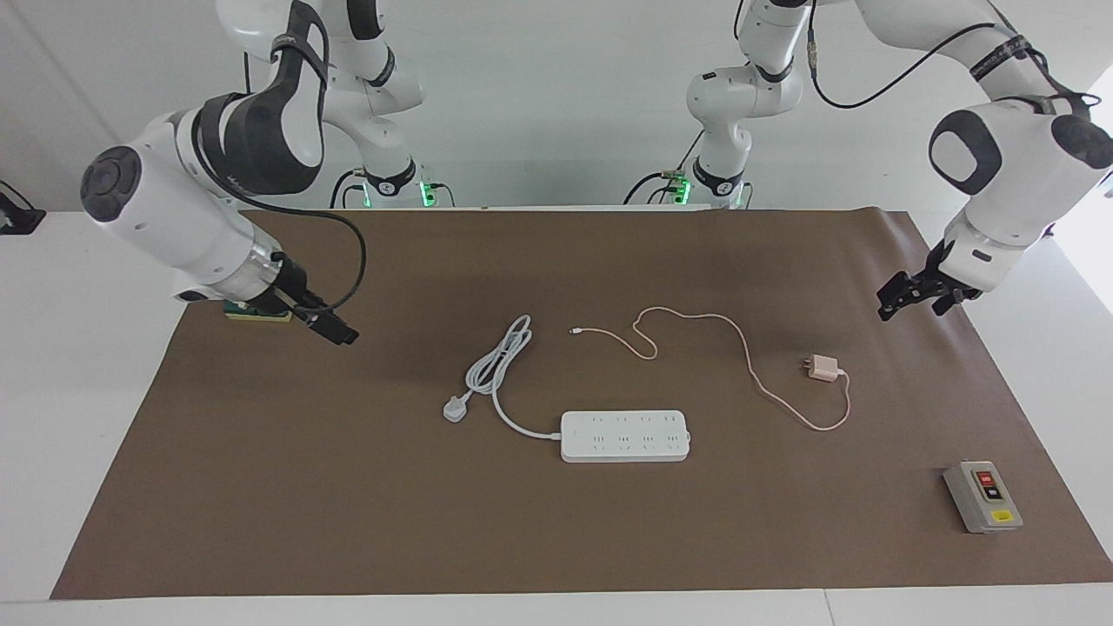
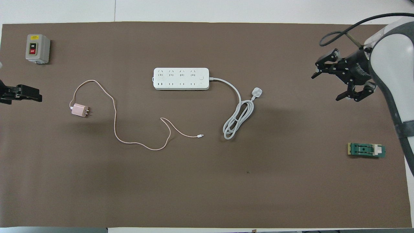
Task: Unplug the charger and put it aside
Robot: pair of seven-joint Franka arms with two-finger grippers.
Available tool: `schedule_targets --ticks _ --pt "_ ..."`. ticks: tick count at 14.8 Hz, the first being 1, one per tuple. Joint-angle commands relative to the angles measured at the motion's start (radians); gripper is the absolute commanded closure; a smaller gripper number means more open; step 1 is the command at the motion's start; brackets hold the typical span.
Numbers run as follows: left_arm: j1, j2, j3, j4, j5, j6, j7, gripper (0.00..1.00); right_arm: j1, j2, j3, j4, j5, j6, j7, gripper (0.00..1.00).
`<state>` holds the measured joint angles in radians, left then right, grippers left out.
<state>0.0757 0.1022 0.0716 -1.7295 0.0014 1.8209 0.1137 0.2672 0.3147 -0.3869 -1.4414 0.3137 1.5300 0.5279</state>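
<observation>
The pale pink charger (image 1: 822, 368) lies on the brown mat with its prongs free, apart from the white power strip (image 1: 624, 436). It also shows in the overhead view (image 2: 79, 110). Its thin pink cable (image 1: 696, 317) loops across the mat (image 2: 113, 119). My left gripper (image 1: 909, 297) is open and empty, raised over the mat's edge at the left arm's end (image 2: 22, 94). My right gripper (image 1: 335, 329) is open and empty over the mat at the right arm's end (image 2: 325, 88).
The power strip (image 2: 181, 78) has a thick white cord with a three-pin plug (image 2: 256, 93) lying loose beside it. A grey switch box (image 2: 37, 48) stands at the left arm's end. A green block (image 2: 366, 150) lies at the right arm's end.
</observation>
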Motion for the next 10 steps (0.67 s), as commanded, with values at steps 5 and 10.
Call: schedule_targets --ticks 5,10 --pt "-0.014 -0.071 -0.026 0.107 0.009 -0.184 -0.117 0.0 -0.095 -0.114 0.023 -0.022 -0.226 0.009 -0.604 0.0" --pt "-0.071 -0.096 -0.027 0.088 0.005 -0.23 -0.128 0.0 -0.212 -0.247 0.166 -0.036 -0.327 -0.027 -0.735 0.0"
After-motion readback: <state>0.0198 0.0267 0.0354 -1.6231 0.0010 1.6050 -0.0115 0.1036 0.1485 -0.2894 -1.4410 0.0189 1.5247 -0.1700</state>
